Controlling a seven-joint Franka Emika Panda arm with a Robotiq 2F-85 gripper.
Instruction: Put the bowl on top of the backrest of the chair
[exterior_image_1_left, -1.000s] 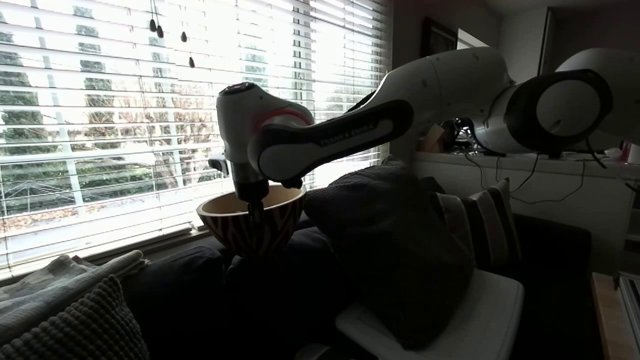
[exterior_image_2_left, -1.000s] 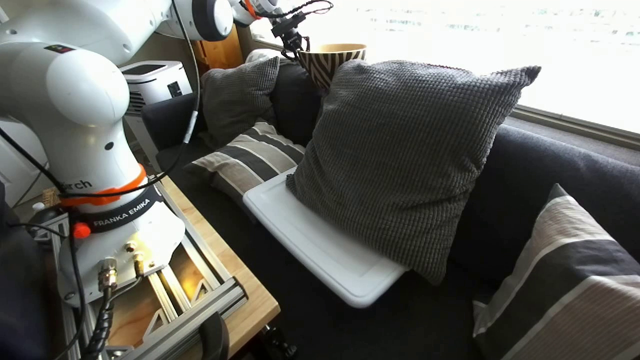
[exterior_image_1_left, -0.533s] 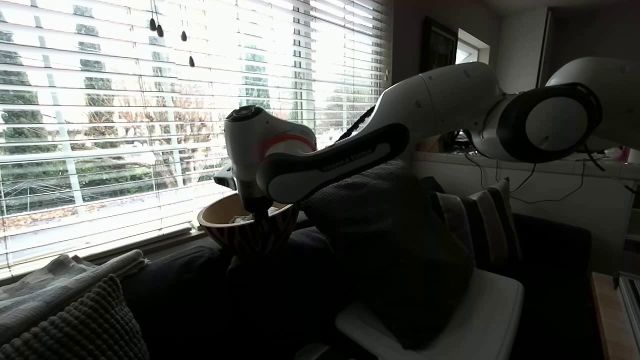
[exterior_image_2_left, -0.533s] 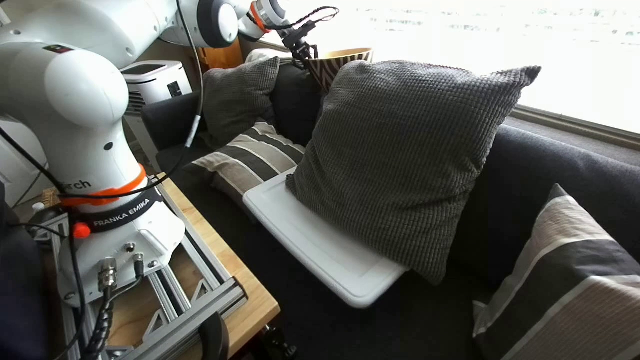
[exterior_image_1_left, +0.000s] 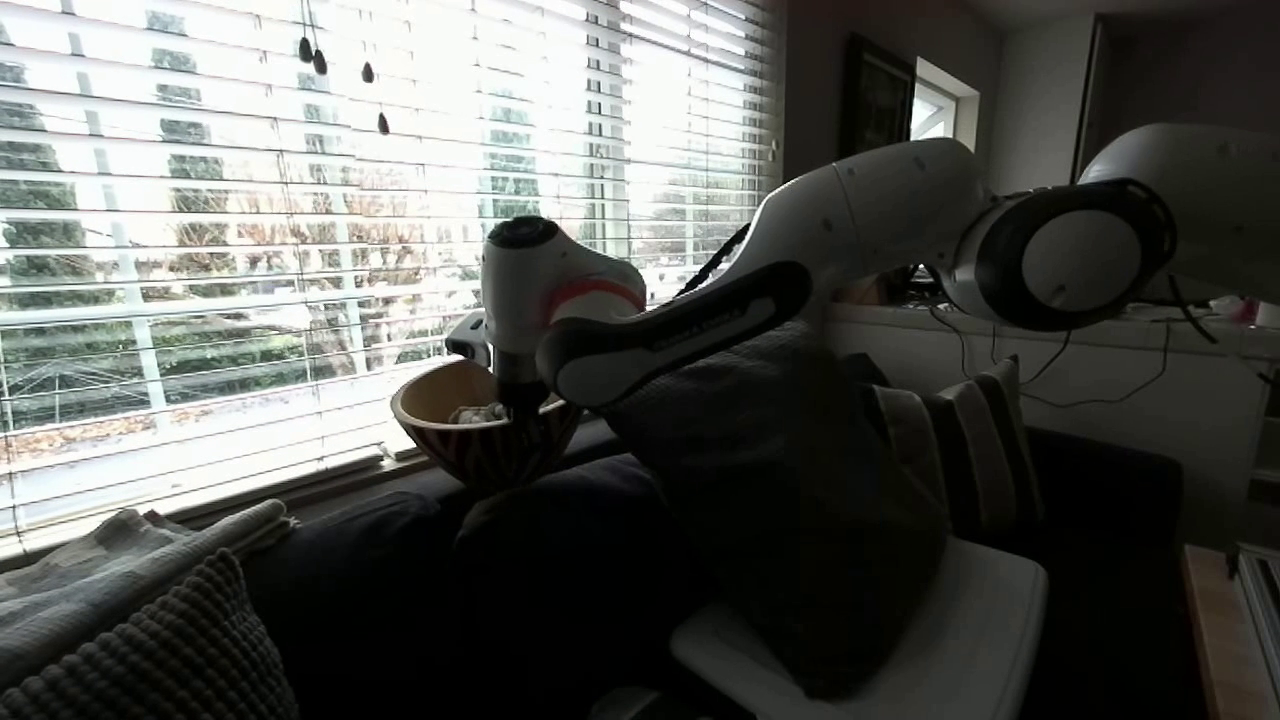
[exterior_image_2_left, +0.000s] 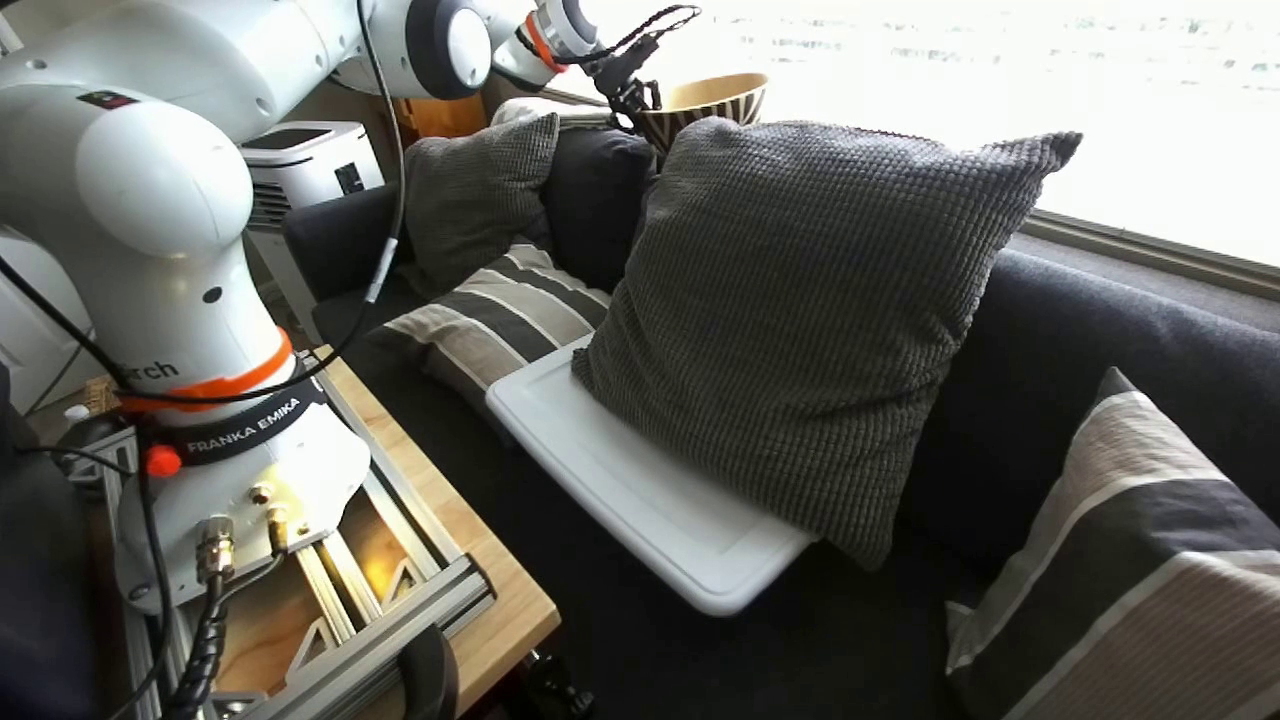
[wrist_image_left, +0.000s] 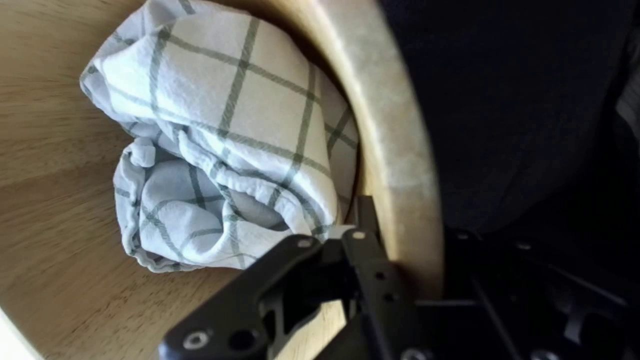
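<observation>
In an exterior view, the wooden bowl (exterior_image_2_left: 712, 98), zebra-striped outside, is in line with the sofa backrest (exterior_image_2_left: 1130, 318), close to the window (exterior_image_2_left: 950, 60); its lower part is hidden behind the grey textured pillow (exterior_image_2_left: 800, 300). The tool (exterior_image_2_left: 640, 108) is at its rim. Step in hand, by judgement: placement, release not yet made. In the wrist view, the rim runs between the fingers (wrist_image_left: 377, 280), one inside the bowl, one outside; read as clamped on the rim. A crumpled checked cloth (wrist_image_left: 225, 115) lies inside, near the held side. Next move calls for levelling the bowl, seating its base on the backrest top, then parting the fingers and drawing straight up; the base may rock on upholstery. In an exterior view, the bowl is over the dark backrest, just beside the window blinds (exterior_image_1_left: 250, 200); base lost in shadow, contact cannot be told. Orientation, both exterior views: mouth faces up but leans toward the tool, window-side rim higher. Round in plan, so no long axis; its central axis is off upright. Backrest's long axis runs along the window.
</observation>
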